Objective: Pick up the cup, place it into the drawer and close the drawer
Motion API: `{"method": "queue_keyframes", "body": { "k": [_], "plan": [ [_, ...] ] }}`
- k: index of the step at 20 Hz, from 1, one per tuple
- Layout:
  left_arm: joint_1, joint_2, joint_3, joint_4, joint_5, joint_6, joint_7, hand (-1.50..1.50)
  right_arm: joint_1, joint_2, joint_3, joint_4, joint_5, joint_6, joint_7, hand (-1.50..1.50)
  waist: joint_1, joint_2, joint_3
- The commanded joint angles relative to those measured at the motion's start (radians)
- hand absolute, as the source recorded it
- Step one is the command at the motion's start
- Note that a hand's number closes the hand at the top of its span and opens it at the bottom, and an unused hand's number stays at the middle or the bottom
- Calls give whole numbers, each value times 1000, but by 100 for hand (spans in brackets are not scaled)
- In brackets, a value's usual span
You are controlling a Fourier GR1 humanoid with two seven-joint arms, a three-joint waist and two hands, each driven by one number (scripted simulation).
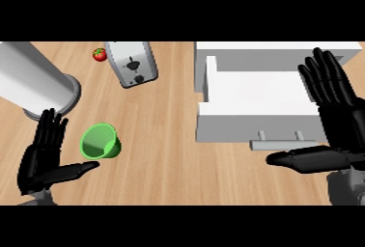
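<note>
Looking down at the wooden counter (164,159), I take the green cup (100,141) as my landmark. It lies on its side on the wood, its open mouth turned away from me and to the left. My left hand (44,161) is just beside it on the left, fingers straight and pointing away from me, thumb spread out toward the cup's lower edge; the hand is open and holds nothing, and I cannot tell whether the thumb tip touches the rim. Up and to the left of the cup stands a big grey cylinder (35,79), close to my fingertips. Farther beyond the cup, a silver toaster (133,62) lies at a slant, with a small red strawberry (100,54) just to its left. Well to the right of the cup sits the white drawer (257,103), pulled open, its grey handle (279,142) facing me. My right hand (335,120) is over the drawer's right edge, fingers straight, thumb stretched toward the handle, open and empty.
</note>
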Motion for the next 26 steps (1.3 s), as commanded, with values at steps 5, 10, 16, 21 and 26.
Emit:
{"method": "queue_keyframes", "body": {
  "k": [5, 10, 16, 21, 26],
  "plan": [
    [-61, 3, 19, 373, -66, -16, -250, -150, 20, 9, 3, -51, -3, 0, 38, -150, -5, 0, 0],
    [-169, 63, 59, 572, -68, -14, -348, -150, -47, 37, 33, 26, 69, -35, 7, -150, -1, 1, 0],
    [-296, 140, 103, 941, -81, -76, -548, -150, -75, -16, -50, -2, -32, 6, 75, -150, -6, 2, -1],
    [-403, 131, 125, 1133, -99, -55, -711, -150, -32, -20, -43, -35, -48, 39, 57, -150, -20, 6, -3],
    [-415, 121, 115, 1198, -118, -52, -786, -150, -68, -1, -24, -10, -9, -1, 82, -150, -19, 7, -3]
  ]
}}
